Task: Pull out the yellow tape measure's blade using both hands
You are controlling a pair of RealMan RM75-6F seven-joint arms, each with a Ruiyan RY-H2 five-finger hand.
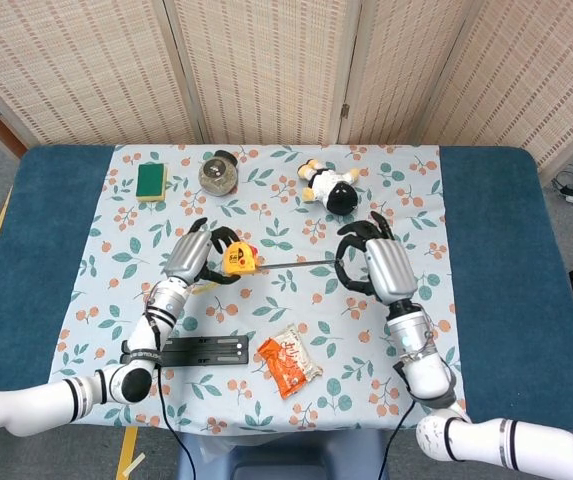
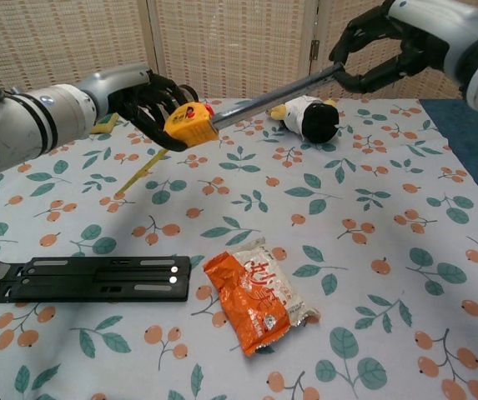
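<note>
My left hand grips the yellow tape measure and holds it above the floral cloth. The blade runs out of the case as a straight thin strip toward my right hand, which pinches its far end. The two hands are well apart, with the blade stretched between them in the air. A thin yellow strap hangs from the case down to the cloth.
A black flat tool and an orange snack packet lie near the front. A black-and-white plush toy, a round jar and a green sponge stand at the back.
</note>
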